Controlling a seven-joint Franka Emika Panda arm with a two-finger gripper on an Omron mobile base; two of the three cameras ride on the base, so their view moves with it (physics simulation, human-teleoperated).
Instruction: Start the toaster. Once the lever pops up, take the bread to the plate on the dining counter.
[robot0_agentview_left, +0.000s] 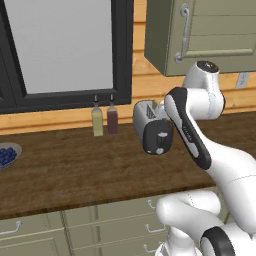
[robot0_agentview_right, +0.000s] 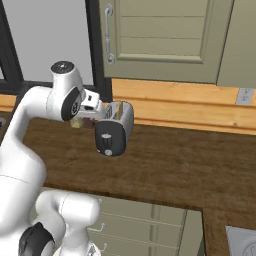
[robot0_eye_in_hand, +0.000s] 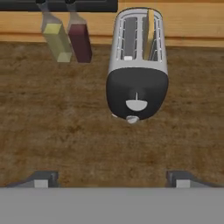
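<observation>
Brown wood-grain worktop (robot0_eye_in_hand: 52, 131) runs under everything I look down on. At the left, against the back wall, stand an olive-yellow bottle (robot0_eye_in_hand: 57, 41) and a dark red bottle (robot0_eye_in_hand: 80, 41), side by side and clear of my path. Right of them sits the toaster (robot0_eye_in_hand: 138, 65), its black end panel turned toward me so the lever (robot0_eye_in_hand: 136, 104) faces my approach. The bread (robot0_eye_in_hand: 150, 30) stands on edge in the right-hand slot (only its thin cream edge shows). My pincer (robot0_eye_in_hand: 111, 178) hangs wide, holding nothing, well short of the toaster; I judge the lever is still to be pressed.
</observation>
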